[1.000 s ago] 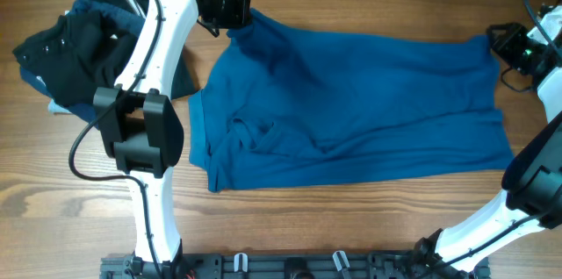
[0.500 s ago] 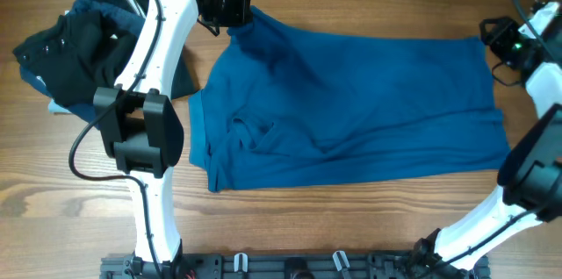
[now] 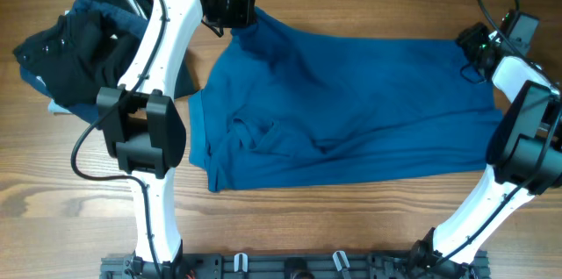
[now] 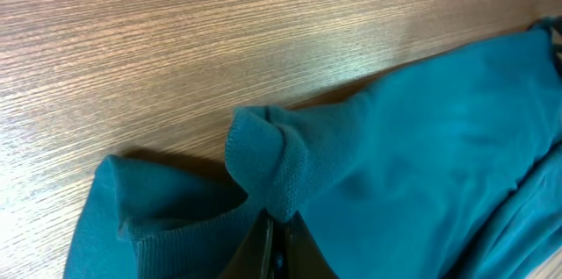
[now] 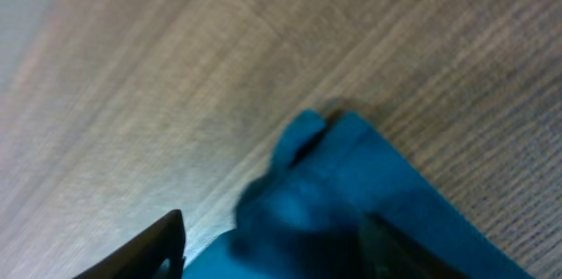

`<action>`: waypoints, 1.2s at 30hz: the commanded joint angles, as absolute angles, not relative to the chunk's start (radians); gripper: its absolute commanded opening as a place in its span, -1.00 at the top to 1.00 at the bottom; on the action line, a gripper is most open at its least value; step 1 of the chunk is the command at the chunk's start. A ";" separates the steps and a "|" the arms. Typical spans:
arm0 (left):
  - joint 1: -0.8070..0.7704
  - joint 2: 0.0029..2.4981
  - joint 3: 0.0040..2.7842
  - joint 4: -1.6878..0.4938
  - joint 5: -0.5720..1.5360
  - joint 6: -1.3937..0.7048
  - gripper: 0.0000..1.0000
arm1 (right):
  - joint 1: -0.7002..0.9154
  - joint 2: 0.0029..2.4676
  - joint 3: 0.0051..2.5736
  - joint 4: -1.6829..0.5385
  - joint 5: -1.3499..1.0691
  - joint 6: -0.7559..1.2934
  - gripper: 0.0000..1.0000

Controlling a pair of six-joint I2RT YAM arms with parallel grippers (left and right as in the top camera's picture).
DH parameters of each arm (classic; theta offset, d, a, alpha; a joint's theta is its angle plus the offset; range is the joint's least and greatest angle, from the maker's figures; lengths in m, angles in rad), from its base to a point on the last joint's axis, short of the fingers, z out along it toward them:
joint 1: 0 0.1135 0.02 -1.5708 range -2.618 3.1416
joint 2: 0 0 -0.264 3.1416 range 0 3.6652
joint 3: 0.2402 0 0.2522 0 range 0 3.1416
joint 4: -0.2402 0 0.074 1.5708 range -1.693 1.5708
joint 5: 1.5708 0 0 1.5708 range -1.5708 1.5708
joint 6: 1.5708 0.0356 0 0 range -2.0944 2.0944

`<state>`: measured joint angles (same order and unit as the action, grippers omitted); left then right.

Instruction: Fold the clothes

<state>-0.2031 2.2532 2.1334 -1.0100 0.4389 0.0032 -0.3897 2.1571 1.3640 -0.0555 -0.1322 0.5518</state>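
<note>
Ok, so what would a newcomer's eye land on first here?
The big blue shirt spread across the middle of the wooden table. The left fingers pinch a fold at its far left corner, while the right fingers stand apart at its far right corner. A dark garment heap sits at the table's left end.

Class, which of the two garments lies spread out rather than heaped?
The mid-blue shirt, spread wide and fairly flat; the navy-black garment sits bunched in a heap at the left.

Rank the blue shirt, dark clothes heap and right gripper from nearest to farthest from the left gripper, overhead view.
1. Blue shirt: held in the left gripper's jaws.
2. Dark clothes heap: just left of it.
3. Right gripper: far right.
</note>
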 commanded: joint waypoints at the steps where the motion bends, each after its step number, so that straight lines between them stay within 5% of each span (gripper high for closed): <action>1: -0.208 2.212 2.154 -1.008 0.434 0.022 0.92 | -0.394 2.212 1.368 -0.049 -0.100 0.577 -0.03; 6: -0.208 2.212 2.154 -1.010 0.434 0.022 0.92 | -0.405 2.198 1.381 -0.050 -0.186 0.520 0.91; 14: -0.207 2.212 2.154 -1.040 0.405 0.023 0.92 | -0.490 2.025 1.382 -0.081 -0.444 0.403 0.91; 36: -0.206 2.154 2.154 -1.405 0.305 0.052 0.92 | -0.516 1.938 1.382 -0.458 -0.450 0.264 0.91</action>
<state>-0.2050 2.1864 2.1345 -1.3338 0.3176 0.0296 -0.5098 1.9556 1.3697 -0.4332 -0.4271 0.3035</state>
